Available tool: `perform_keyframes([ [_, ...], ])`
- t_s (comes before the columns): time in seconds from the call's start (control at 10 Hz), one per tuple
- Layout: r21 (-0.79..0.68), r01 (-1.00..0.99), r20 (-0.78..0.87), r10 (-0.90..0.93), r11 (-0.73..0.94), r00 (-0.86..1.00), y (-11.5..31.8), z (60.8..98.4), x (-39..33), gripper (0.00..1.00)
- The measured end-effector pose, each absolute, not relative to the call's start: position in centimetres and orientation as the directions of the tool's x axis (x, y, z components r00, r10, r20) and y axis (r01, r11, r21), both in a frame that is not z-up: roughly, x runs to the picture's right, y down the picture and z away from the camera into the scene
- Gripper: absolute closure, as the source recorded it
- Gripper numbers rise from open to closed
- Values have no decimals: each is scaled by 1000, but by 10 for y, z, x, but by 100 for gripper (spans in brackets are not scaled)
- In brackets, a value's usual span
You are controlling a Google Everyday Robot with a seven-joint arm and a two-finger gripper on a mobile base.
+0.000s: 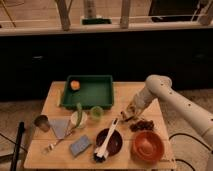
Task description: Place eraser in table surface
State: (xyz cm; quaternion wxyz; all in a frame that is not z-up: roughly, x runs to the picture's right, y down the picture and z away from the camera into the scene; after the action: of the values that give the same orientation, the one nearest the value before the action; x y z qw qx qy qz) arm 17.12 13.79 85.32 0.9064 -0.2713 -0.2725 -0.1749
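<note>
Gripper (129,114) is held low over the table surface (125,92) at right, seemingly with the eraser (132,108); whether it is clamped cannot be told, so placement is judged unfinished.

Eraser (132,108) — tan, at claw (127,116); pale wooden table surface (126,92)

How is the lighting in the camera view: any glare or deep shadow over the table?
Camera view: warm, dim light, no glare on the table; the cabinets behind are almost black; the white arm is the brightest thing; the gripper, over the table's right side just up-left of the dark red cluster, has a small dark shadow beneath it.
</note>
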Motion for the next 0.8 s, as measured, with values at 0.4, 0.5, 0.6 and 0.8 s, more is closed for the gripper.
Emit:
perform_keyframes([
  [0.4,-390,435,563,-164,812,810,132,865,179,99],
  [0.5,-388,424,555,-159,818,817,129,868,181,90],
  [0.6,-388,418,551,-157,821,820,128,870,181,82],
  [0.8,-390,403,539,-150,828,829,125,874,184,61],
])
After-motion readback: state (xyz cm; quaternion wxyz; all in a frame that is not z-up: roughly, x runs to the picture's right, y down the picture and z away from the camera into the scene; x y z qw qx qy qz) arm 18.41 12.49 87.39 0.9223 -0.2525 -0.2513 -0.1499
